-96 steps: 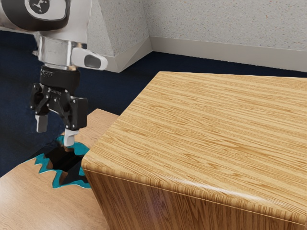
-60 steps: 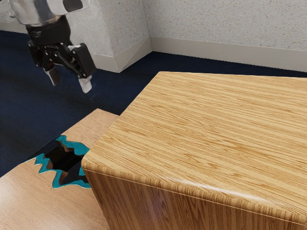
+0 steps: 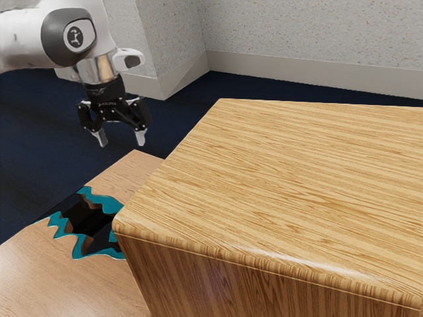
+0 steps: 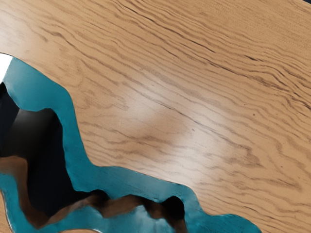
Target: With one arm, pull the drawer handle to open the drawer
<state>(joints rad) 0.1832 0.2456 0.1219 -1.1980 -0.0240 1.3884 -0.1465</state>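
A wood-grain tabletop (image 4: 204, 87) spreads wide, with a pale sheen near its middle. A wavy teal border (image 4: 73, 145) cuts across it, edging a dark opening (image 4: 41, 170) with brown wood inside.

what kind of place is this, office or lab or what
Probably an office-like indoor room, rendered in a simulator. It has dark blue carpet, a speckled wall with a pale baseboard, and a wood-grain table with a big wooden cabinet.

Oak-grained tan cabinet (image 3: 284, 191); matching wood-grain table (image 3: 33, 277) with teal-edged dark jagged gap (image 3: 79, 228); navy floor (image 3: 33, 158); speckled grey wall (image 3: 317, 26); black gripper (image 3: 121, 139), pale fingertips (image 3: 141, 139)
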